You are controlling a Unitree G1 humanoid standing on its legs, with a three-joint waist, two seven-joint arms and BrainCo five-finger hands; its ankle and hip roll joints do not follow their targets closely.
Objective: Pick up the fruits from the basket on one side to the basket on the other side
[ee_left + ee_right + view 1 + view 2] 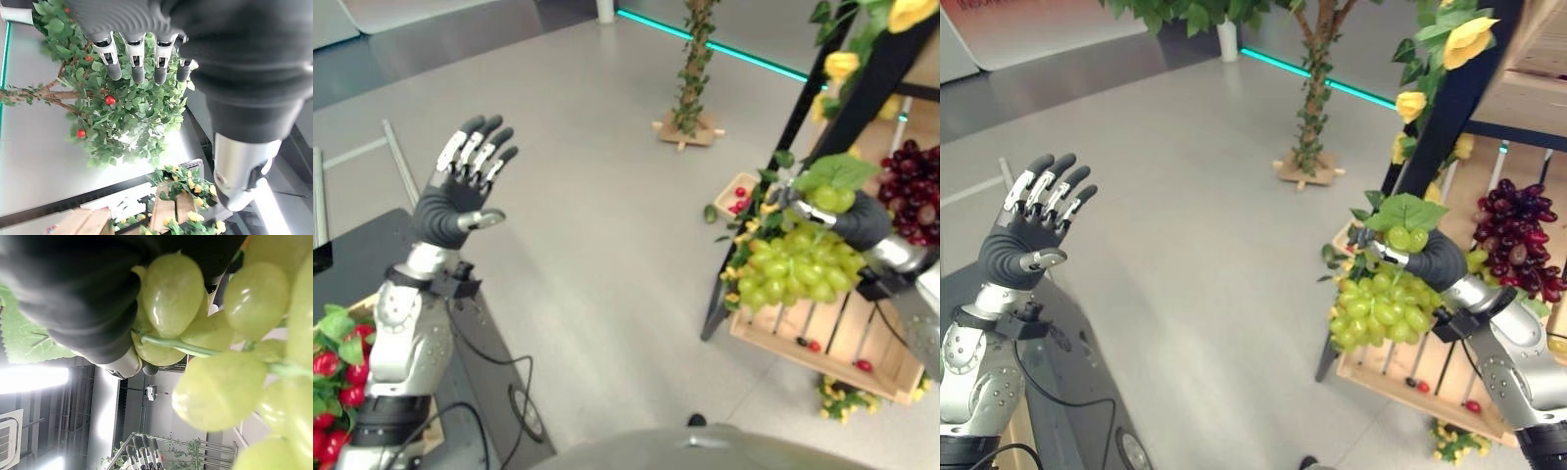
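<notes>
- The robot's right hand [1430,257] is raised at the right of the scene, its fingers curled round the top of a large bunch of pale green grapes [1378,311] with a broad green leaf [1408,211] at the stem.
- The bunch hangs freely below the hand, in the air, in front of a slatted light wooden crate [827,338] that sits low on a dark-framed display stand [1449,108].
- In the right wrist view the round green grapes [215,391] and their thin green stalk show up close against the hand's dark cover.
- A bunch of dark purple grapes [1518,240] lies on the stand just behind the right hand.
- A few small red fruits [864,365] rest on the crate's slats.
- Yellow artificial flowers [1464,39] climb the stand's frame.
- The robot's left hand [460,186] is held up at the left, well apart from the grapes, fingers straight and spread, holding nothing.
- Below the left arm, at the near left edge, sits a cluster of red fruits with green leaves [337,377].
- A leafy artificial tree on a wooden base [690,88] stands on the grey floor beyond.
</notes>
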